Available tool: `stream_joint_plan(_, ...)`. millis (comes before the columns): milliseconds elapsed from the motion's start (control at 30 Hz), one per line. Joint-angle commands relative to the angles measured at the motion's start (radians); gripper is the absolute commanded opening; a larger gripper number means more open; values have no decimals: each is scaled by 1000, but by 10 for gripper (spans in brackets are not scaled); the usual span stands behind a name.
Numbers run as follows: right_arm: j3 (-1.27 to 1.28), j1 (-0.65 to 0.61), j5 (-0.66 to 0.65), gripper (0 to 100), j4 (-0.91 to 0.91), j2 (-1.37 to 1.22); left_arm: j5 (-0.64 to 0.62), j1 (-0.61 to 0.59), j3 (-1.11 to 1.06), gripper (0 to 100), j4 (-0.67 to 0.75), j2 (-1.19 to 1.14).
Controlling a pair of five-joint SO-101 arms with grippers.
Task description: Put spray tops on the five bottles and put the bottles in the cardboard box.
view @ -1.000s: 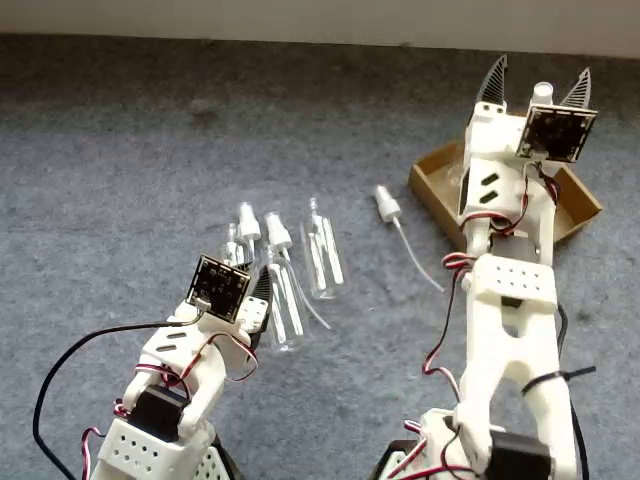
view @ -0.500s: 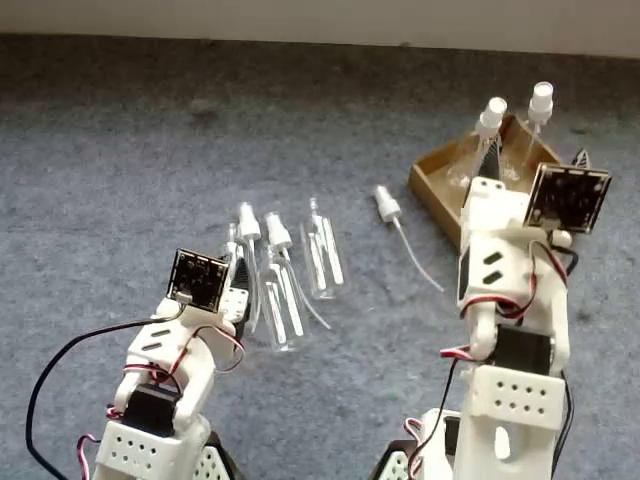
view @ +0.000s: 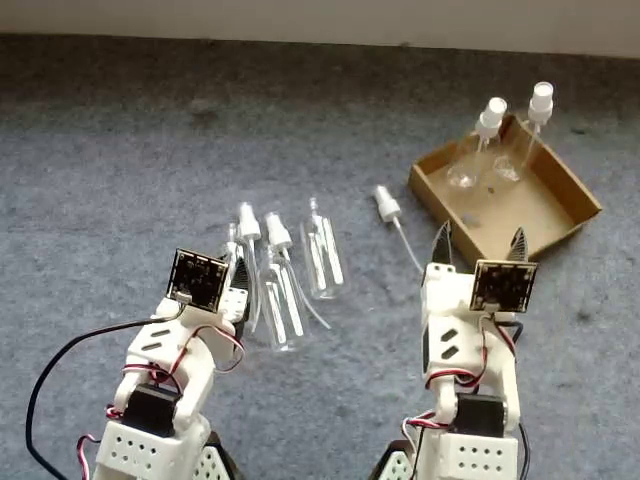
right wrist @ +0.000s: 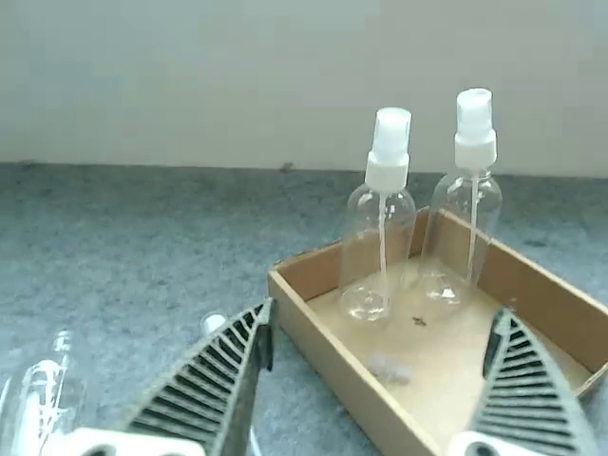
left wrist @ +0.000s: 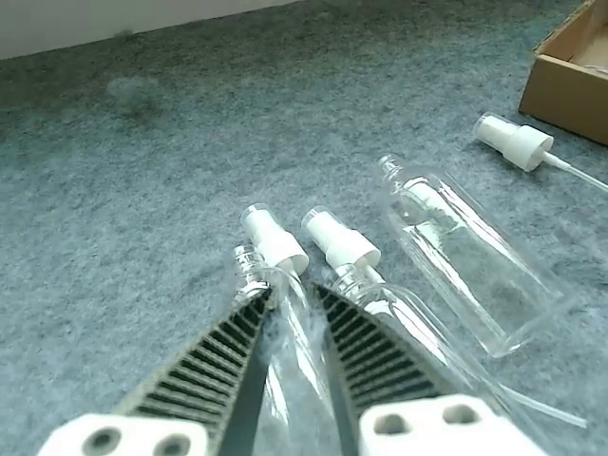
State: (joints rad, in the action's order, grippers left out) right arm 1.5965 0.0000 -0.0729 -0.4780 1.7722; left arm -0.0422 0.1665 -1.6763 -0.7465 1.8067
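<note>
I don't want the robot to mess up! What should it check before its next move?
1. Right gripper open and empty: ok.
2. One topped bottle and a second bottle upright in the cardboard box: ok.
3. Left gripper lined up over a lying bottle: ok.
4. Bare-necked bottle has a top: not ok.
5. Loose spray top free to grab: ok.
6. Left gripper touching its bottle: cannot tell.

Indoor room: grey carpet [view: 120, 150], pale wall [right wrist: 142, 66].
</note>
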Motion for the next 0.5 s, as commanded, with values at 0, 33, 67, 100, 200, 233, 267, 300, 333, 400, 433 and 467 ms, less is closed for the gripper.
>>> stream_joint_plan(0,-157,-73,-12,300,-197,33,6,44,-19,10,-5,4)
stream_joint_plan(33,-199,-101,-12,300,-240,33,6,51,-19,10,-8,4)
stream_joint_plan(67,-239,-130,-12,300,-278,33,6,54,-19,10,-8,4)
stream_joint_plan(100,-274,-159,-12,300,-311,33,6,58,-19,9,-9,4)
stream_joint_plan(200,-372,-237,-12,300,-377,30,6,58,-19,8,-9,2)
stream_joint_plan(233,-398,-257,-12,300,-392,19,6,58,-19,8,-9,2)
stream_joint_plan(267,-423,-272,-12,300,-409,-1,6,58,-19,8,-9,2)
stream_joint_plan(300,-446,-283,-12,300,-424,-28,6,58,-19,7,-9,2)
stream_joint_plan(333,-469,-291,-12,300,-437,-65,6,58,-19,7,-9,2)
stream_joint_plan(400,-516,-311,-12,300,-456,-157,6,58,-19,7,-9,2)
stream_joint_plan(433,-538,-320,-12,300,-466,-209,6,58,-19,7,-9,2)
stream_joint_plan(467,-559,-331,-12,300,-475,-263,6,58,-19,7,-9,2)
